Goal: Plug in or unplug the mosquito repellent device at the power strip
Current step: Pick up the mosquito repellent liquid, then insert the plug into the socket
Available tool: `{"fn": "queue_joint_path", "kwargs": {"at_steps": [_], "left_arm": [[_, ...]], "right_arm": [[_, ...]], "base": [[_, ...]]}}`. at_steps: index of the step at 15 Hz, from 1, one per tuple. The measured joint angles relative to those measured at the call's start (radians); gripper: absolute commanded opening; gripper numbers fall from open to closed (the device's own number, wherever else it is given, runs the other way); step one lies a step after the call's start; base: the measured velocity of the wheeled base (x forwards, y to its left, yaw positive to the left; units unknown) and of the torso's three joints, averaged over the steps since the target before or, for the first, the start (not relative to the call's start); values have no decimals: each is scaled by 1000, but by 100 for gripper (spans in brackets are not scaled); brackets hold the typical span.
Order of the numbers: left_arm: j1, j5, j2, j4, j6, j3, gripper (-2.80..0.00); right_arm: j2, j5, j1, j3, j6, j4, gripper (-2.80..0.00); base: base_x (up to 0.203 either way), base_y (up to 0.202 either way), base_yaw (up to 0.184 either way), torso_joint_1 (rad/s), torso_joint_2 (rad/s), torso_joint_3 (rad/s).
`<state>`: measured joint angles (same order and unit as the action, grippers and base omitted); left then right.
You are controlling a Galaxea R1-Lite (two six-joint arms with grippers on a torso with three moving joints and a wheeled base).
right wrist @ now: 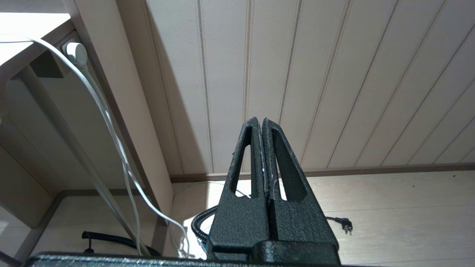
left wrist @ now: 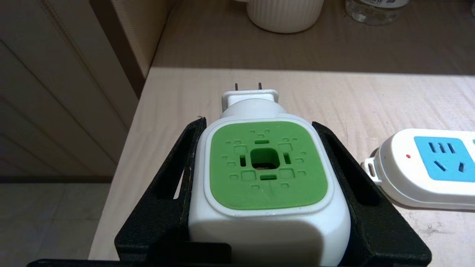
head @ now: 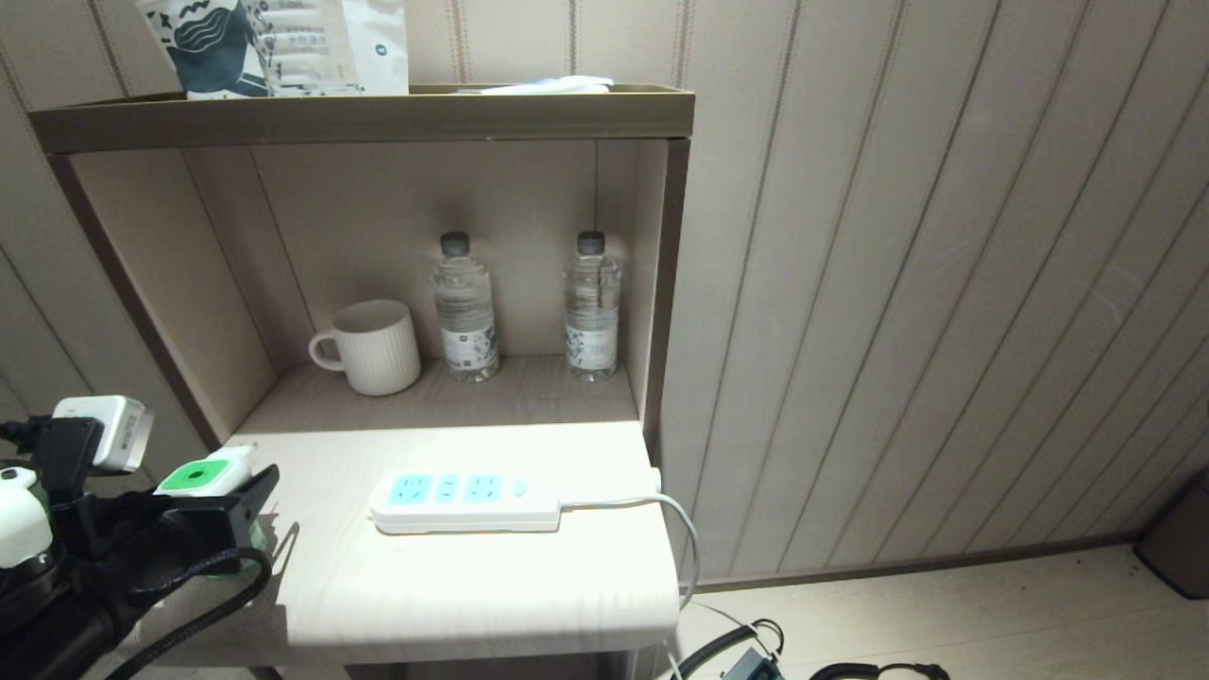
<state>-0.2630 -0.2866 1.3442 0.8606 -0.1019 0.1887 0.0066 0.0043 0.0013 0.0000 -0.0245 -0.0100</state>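
Left gripper (left wrist: 265, 163) fingers clamped on the mosquito repellent device (left wrist: 265, 163), prongs at 12 o'clock. Power strip (left wrist: 426, 168) lying crosswise on the worktop (head: 472, 586) at 3 o'clock. Right gripper (right wrist: 262, 128) pressed shut, empty, parked low.

The mosquito repellent device (left wrist: 265, 167) looks like smooth glossy white plastic with a matt green face. The worktop (left wrist: 334, 100) shows pale wood grain; the black jaws look rough-textured.

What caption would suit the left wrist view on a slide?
Left gripper holds the repellent device, prongs pointing forward over the table, power strip lying beside it, not yet plugged in.
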Motion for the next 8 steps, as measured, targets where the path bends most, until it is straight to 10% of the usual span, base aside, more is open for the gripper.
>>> {"fn": "queue_joint_path", "kwargs": {"at_steps": [8], "left_arm": [[-1,1,-124,-199,5,81,-280]], "right_arm": [[0,0,0,0,0,0,-280]], "base": [[0,0,0,0,0,0]]}}
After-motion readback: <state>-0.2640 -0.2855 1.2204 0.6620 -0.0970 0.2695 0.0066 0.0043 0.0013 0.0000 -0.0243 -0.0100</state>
